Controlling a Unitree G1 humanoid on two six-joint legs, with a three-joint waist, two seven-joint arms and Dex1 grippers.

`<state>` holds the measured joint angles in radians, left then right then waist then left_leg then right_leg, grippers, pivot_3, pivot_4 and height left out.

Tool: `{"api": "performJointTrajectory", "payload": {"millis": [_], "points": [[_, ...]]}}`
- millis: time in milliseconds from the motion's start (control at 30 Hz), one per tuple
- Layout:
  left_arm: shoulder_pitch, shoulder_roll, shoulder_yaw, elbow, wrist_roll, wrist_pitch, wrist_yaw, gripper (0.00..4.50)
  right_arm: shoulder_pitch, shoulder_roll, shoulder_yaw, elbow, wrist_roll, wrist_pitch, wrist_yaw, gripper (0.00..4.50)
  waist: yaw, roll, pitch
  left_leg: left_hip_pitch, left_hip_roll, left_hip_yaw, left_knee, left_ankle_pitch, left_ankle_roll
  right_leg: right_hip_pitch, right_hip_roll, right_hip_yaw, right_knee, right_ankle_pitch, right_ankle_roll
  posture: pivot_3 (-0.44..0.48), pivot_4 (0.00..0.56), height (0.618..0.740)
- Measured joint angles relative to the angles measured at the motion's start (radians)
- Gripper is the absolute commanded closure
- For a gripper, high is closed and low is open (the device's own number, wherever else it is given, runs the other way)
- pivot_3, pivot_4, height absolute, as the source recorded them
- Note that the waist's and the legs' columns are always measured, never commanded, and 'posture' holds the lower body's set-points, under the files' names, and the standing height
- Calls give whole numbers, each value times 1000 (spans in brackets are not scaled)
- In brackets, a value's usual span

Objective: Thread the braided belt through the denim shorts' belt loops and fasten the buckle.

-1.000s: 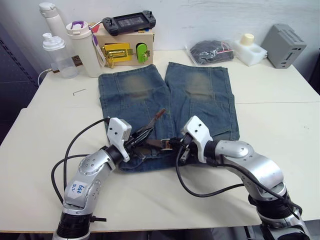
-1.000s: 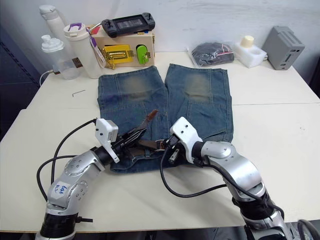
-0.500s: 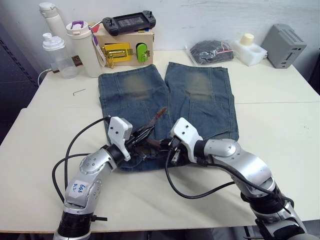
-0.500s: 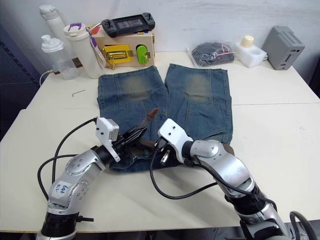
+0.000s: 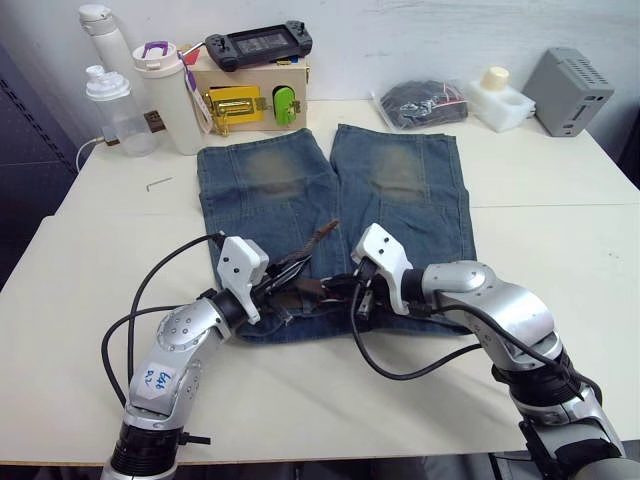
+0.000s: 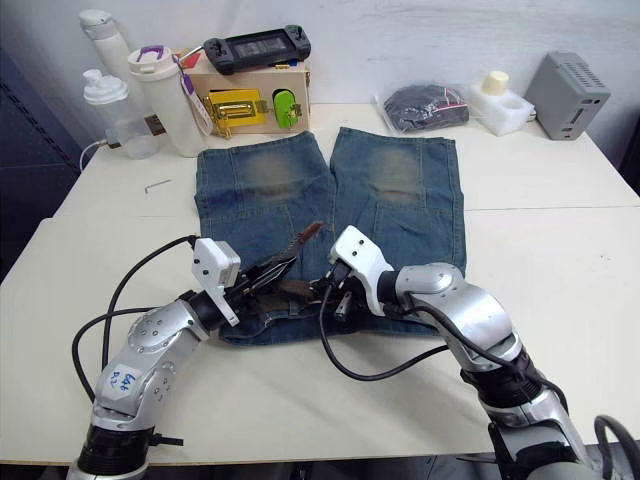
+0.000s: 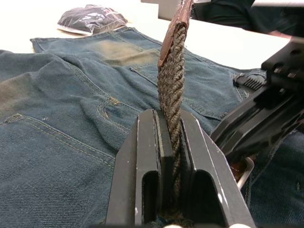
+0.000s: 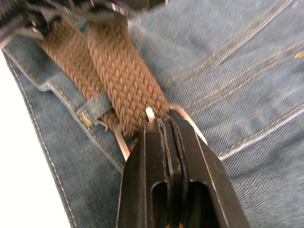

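Left end effector [image 7: 172, 142] pinches the woven braided belt [image 7: 172, 90]; right end effector [image 8: 171, 137] clamps its rounded silver buckle [image 8: 187, 122].

You are looking at one piece of writing only: a white label [image 5: 157, 378] stuck on the left arm's forearm, well behind that arm's jaws, carrying blue handwritten marks. They are not reading clearly from either head view; no letter or number can be made out with confidence. Nothing legible is showing on the handheld console [image 5: 258, 44], the wooden box [image 5: 250, 92] under it, the bottles [image 5: 165, 95] or the grey device [image 5: 567, 90] at the far side of the table, all well ahead of both sets of jaws. No print or brand is showing on the denim shorts [image 5: 400, 190] or the braided belt [image 8: 121, 71] at the jaws.
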<state>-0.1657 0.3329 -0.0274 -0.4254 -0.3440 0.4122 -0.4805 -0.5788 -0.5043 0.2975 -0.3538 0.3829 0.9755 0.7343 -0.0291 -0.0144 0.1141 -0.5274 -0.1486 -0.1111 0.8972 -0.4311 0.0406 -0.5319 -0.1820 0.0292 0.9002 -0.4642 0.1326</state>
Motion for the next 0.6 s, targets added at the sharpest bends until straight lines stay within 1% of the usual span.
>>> {"api": "performJointTrajectory", "payload": {"millis": [167, 300, 433, 600], "points": [[0, 0, -2, 0, 5, -3, -2, 4500, -3, -13, 19, 11, -10, -32, 29, 4437, 0, 0, 0, 0, 0, 0, 0, 0, 0, 0, 0, 0, 0, 0, 0, 0, 150, 645], [-1, 1, -2, 0, 12, -8, -5, 4500, -6, -23, 57, 12, -30, -57, 48, 4437, 0, 0, 0, 0, 0, 0, 0, 0, 0, 0, 0, 0, 0, 0, 0, 0, 150, 645], [-18, 2, -7, 1, 17, -13, -19, 4500, -44, -40, 108, 32, -68, -81, 74, 4437, -1, -1, 0, 1, 1, 0, -1, 0, 0, 0, 0, 0, -1, 0, 0, 0, 150, 645], [-37, 5, -15, 4, 23, -23, -39, 4500, -84, -20, 130, 83, -83, -80, 95, 4437, -6, -4, -2, 3, 3, 2, -2, 0, -1, 1, 0, -2, -1, 0, 0, 0, 150, 645]]}}
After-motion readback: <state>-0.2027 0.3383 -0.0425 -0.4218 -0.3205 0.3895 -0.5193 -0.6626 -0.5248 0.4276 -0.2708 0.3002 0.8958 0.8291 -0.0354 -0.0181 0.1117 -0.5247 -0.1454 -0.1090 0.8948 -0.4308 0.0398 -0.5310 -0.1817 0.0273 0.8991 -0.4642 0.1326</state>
